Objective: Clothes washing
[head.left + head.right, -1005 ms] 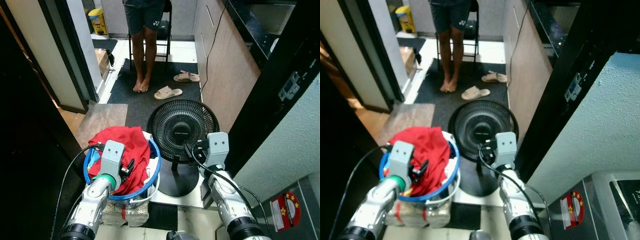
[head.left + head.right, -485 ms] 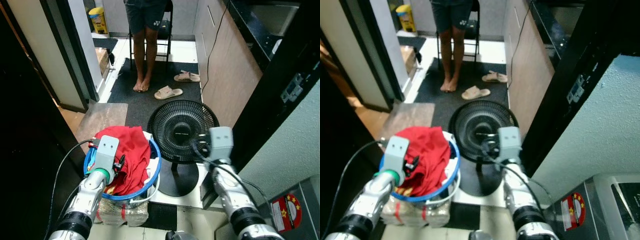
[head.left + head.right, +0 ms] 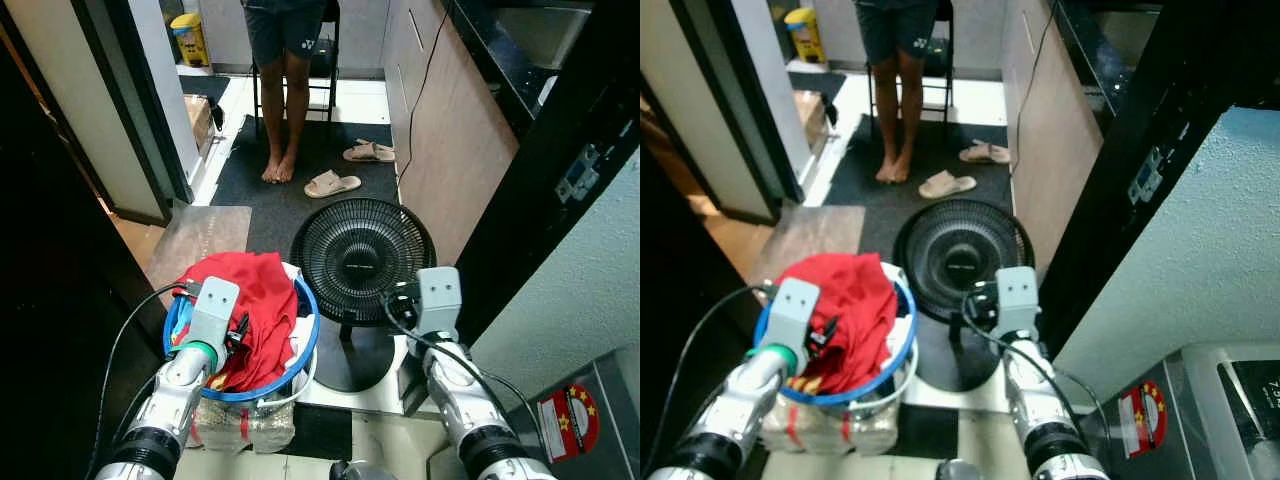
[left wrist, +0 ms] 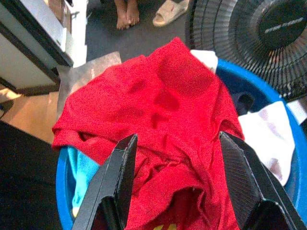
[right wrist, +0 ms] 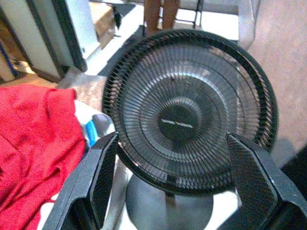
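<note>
Tile floor, dark mat; both grippers' fingers spread: left over basket, right facing fan.

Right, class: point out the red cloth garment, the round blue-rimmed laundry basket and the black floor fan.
red cloth garment (image 4: 163,115), left wrist view, middle of the fabric
round blue-rimmed laundry basket (image 3: 309,320), left eye view, right rim
black floor fan (image 5: 178,122), right wrist view, centre hub

Home, likely laundry nook: laundry basket, floor fan, slippers, washer corner.
</note>
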{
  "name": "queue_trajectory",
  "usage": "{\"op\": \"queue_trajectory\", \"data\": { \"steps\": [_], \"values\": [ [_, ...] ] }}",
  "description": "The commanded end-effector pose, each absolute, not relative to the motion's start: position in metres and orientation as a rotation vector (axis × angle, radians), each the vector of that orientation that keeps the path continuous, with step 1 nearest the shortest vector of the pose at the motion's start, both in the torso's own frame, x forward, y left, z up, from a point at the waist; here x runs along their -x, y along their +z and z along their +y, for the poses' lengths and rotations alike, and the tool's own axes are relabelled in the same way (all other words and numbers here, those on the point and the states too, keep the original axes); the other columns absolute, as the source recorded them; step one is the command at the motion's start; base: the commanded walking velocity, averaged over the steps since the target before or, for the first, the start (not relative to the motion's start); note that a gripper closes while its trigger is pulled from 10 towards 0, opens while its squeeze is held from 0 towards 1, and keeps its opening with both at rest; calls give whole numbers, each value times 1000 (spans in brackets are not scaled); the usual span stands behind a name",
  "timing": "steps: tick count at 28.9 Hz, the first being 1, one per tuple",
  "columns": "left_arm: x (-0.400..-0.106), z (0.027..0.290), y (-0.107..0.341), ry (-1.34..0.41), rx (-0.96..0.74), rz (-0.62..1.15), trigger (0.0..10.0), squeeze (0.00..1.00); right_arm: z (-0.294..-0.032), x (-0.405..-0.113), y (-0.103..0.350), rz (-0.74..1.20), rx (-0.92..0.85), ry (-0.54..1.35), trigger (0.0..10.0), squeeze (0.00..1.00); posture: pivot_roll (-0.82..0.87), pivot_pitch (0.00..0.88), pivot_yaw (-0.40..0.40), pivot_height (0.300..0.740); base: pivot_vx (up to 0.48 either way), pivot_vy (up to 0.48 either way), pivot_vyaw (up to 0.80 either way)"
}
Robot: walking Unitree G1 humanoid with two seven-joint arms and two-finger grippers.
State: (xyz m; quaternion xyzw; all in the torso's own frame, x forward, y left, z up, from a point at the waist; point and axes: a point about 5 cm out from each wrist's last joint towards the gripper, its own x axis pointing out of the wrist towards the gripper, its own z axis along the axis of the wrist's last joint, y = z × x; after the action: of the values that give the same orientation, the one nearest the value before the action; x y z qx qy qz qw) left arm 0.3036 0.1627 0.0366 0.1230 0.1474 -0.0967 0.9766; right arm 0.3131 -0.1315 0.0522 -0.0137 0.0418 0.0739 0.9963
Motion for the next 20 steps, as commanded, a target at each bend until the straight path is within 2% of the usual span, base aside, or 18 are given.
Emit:
{"op": "queue_trajectory", "data": {
  "steps": [1, 9, 20],
  "values": [
    [-305, 161, 40, -208, -250, 274, 10000, 0, -130, -315, 57, 58, 37, 155, 10000, 0, -40, 0, 29, 740, 0, 0, 0],
    [-309, 156, 46, -216, -235, 244, 10000, 0, -132, -317, 61, 36, 26, 141, 10000, 0, -43, 0, 29, 740, 0, 0, 0],
    [-306, 155, 43, -225, -240, 238, 10000, 0, -131, -316, 61, 28, 19, 148, 10000, 0, -44, 0, 29, 715, 0, 0, 0]
  ]
}}
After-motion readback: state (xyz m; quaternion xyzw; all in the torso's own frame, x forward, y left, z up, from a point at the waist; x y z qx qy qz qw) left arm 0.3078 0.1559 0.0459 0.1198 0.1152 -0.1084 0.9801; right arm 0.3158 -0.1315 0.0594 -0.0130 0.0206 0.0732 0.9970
